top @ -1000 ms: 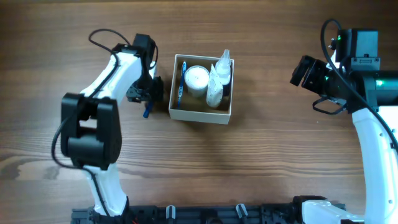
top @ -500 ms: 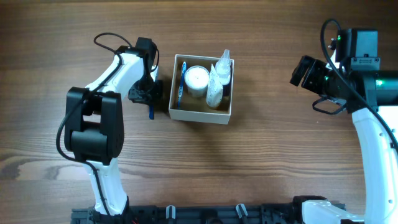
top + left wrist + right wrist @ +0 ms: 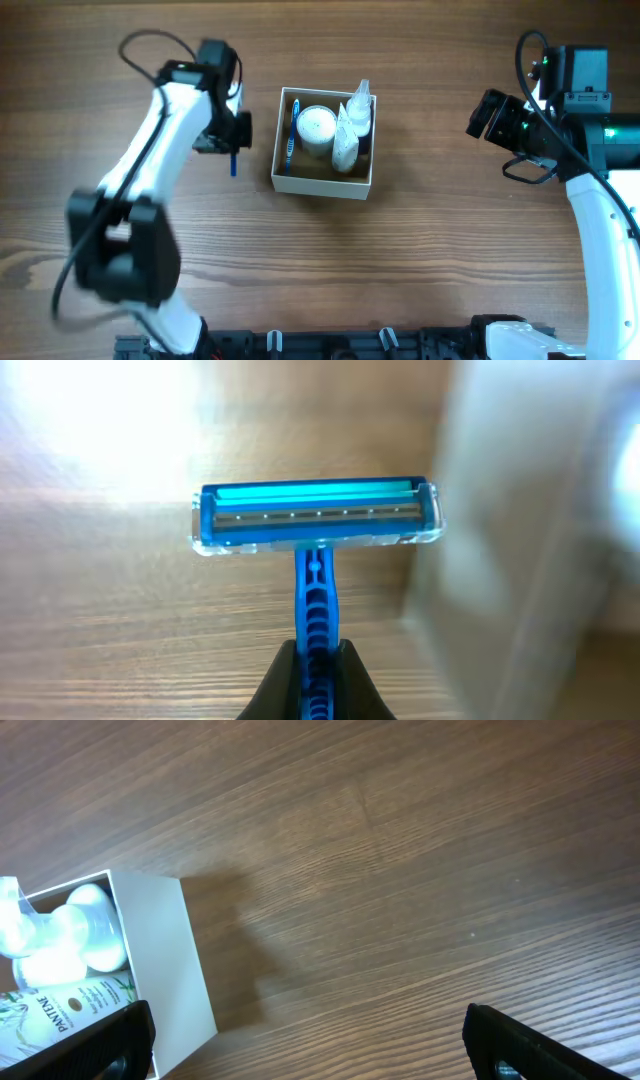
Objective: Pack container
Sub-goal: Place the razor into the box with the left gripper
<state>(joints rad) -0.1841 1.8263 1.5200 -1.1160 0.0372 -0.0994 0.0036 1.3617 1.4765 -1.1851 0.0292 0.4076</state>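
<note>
A blue razor (image 3: 318, 518) hangs above the wooden table, its handle pinched between the two black fingers of my left gripper (image 3: 318, 672), which is shut on it. From overhead, that left gripper (image 3: 226, 133) sits just left of the container (image 3: 322, 187), and the razor (image 3: 233, 162) pokes out below it. The container is a square cardboard box, white outside and tan inside; a blurred wall of it (image 3: 520, 510) shows in the left wrist view. My right gripper (image 3: 488, 114) stands open and empty well to the box's right, its fingers wide apart (image 3: 310, 1045) over bare wood.
Inside the box lie a blue toothbrush (image 3: 291, 134), a round white jar (image 3: 316, 124), a white tube (image 3: 345, 148) and a clear bottle (image 3: 360, 108). The box's corner (image 3: 160, 970) shows at the left of the right wrist view.
My left gripper has shut on the blue razor and risen off the table with it, drifting a little up and left. The right arm has stayed still.
</note>
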